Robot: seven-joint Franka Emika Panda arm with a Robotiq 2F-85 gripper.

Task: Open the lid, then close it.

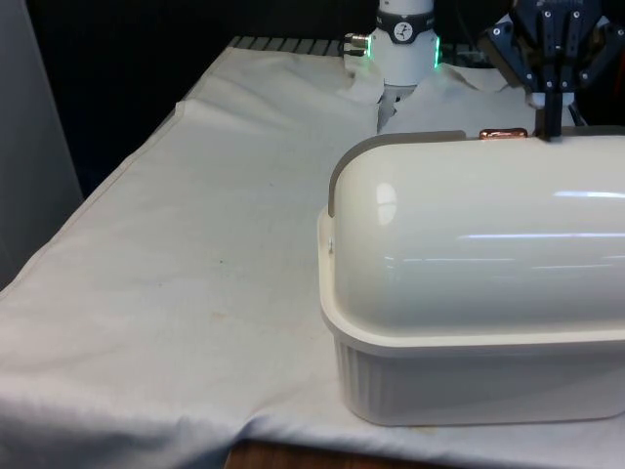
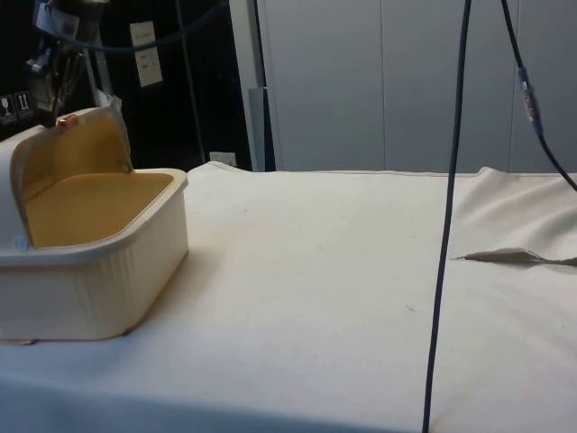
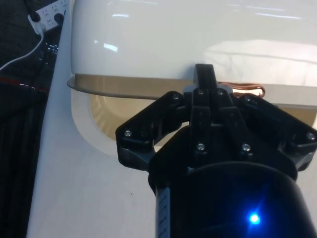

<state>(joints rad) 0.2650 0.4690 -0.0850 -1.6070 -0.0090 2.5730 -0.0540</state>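
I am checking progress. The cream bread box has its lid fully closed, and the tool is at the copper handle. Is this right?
Not quite: the lid is rolled open, not closed. The side view shows the bread box open with its tan inside bare. The tool is indeed at the copper handle.

You see the white arm (image 1: 403, 39) with a rounded joint housing, a black ring with a round mark near its top, and a green light on each side. The gripper (image 1: 553, 119) is black, built from angular link plates held by small silver screws, and its body (image 3: 233, 198) is a dark, round cylinder.
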